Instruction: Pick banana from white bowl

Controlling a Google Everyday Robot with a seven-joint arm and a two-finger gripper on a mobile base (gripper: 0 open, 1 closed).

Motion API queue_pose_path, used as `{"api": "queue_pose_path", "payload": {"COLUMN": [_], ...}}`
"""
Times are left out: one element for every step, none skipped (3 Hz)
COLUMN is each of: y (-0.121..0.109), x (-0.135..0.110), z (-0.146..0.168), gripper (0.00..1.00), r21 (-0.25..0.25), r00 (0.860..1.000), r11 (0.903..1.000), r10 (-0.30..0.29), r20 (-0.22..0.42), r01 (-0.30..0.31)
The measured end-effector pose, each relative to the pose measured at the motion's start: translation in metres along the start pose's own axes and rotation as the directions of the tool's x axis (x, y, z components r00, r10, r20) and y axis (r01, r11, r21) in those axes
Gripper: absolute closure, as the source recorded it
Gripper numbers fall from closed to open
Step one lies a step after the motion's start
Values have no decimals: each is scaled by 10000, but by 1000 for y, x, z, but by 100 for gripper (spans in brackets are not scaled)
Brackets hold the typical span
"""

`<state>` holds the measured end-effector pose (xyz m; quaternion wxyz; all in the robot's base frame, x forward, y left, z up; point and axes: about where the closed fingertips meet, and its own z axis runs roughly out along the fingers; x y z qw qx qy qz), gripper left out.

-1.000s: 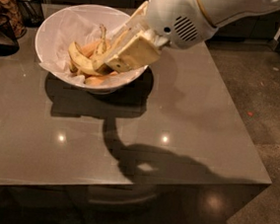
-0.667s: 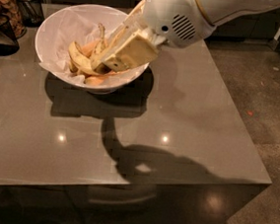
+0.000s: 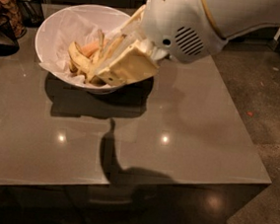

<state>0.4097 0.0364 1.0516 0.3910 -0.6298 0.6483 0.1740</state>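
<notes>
Camera view: shifts gripper (image 3: pixel 102 65) slightly sideways over white bowl (image 3: pixel 44 38), at banana (image 3: pixel 78 58); cannot tell grip state; lift pending.

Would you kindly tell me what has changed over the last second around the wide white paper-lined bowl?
The gripper has shifted slightly sideways. The cream two-finger gripper remains over the wide white paper-lined bowl, near the yellow banana. The bowl, the banana and the glossy grey table are where they were.
</notes>
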Motion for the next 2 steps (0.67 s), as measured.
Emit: {"api": "queue_pose_path", "payload": {"y": [26, 30], "x": [-4, -15], "z": [-13, -17], "gripper": [100, 100], "r21": [221, 297], "r00": [9998, 9998], "r11": [9997, 9994], "r10": [39, -190], "r20": [-176, -83], "r01": [-35, 192]}}
